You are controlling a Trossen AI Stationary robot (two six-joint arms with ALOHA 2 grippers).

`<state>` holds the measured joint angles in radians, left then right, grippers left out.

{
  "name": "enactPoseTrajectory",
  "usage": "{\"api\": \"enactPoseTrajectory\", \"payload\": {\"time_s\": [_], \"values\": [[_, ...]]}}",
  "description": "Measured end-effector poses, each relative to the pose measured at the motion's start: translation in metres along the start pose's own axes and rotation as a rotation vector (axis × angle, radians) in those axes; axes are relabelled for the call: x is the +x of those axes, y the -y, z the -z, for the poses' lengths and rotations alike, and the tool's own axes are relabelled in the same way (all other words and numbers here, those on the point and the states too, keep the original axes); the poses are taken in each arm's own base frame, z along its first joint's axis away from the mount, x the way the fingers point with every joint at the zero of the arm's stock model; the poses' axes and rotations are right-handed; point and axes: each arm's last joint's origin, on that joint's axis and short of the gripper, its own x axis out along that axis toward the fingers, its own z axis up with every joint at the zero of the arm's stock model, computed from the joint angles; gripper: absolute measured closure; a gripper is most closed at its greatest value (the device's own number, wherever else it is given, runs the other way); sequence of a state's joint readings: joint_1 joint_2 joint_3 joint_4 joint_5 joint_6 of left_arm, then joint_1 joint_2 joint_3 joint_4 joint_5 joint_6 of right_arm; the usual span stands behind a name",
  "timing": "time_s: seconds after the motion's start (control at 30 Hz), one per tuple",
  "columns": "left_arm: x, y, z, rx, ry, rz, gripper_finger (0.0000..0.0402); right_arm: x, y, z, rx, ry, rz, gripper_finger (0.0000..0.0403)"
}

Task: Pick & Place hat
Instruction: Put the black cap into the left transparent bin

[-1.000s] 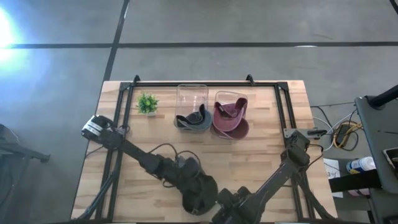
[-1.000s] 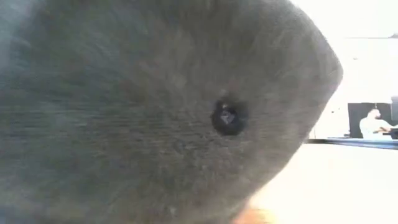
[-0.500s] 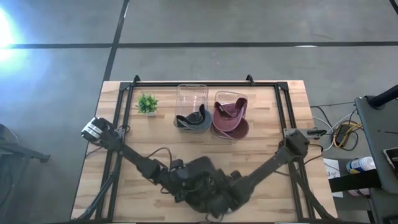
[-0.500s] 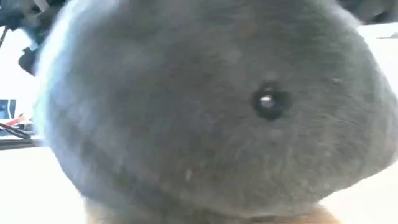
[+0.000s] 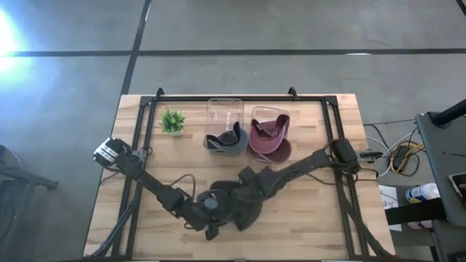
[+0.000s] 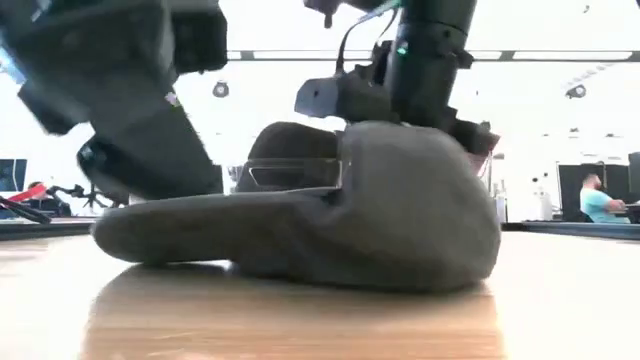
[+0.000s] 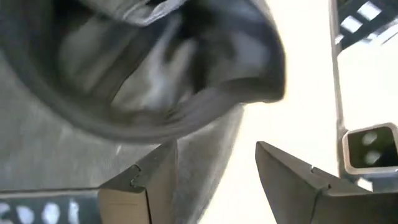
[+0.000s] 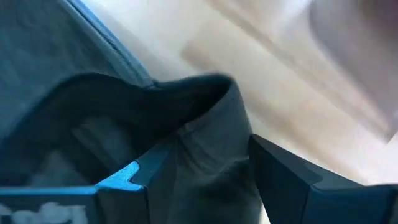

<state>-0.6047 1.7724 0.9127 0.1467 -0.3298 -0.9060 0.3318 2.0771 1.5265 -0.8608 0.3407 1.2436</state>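
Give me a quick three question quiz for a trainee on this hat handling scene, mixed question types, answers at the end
1. True or false: the grey hat lies on the table, near its front edge.
2. Multiple choice: what sits at the back of the table, beside the small green plant? A) a stack of plates B) two clear containers, each with a hat in it C) a toolbox
3. Fill in: the fabric of the grey hat lies near the fingers of the left gripper and the ____ gripper.

Key: 1 true; 2 B, the clear containers hold a dark hat and a maroon hat; 3 right.
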Motion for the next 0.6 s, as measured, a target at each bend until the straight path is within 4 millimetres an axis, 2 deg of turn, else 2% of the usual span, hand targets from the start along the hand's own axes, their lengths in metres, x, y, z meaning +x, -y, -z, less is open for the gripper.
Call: {"api": "enactPoseTrajectory", "payload": {"time_s": [0.13,0.33,0.47,0.6], "values": [[-0.011,0.004,-0.017,0.074,0.11,-0.003,0.0191,-0.015,0.008,-0.023,-0.054,0.042,-0.031,0.0214],[-0.04,-0.001,-0.03,0.265,0.147,-0.137,0.0191,-0.061,0.021,-0.037,-0.085,0.102,-0.113,0.0214],[-0.052,-0.016,-0.027,0.4,0.111,-0.289,0.0191,-0.078,0.026,-0.029,-0.081,0.088,-0.137,0.0213],[-0.05,-0.028,-0.012,0.602,0.004,-0.229,0.0191,-0.085,0.016,-0.008,-0.134,0.024,-0.199,0.0213]]}}
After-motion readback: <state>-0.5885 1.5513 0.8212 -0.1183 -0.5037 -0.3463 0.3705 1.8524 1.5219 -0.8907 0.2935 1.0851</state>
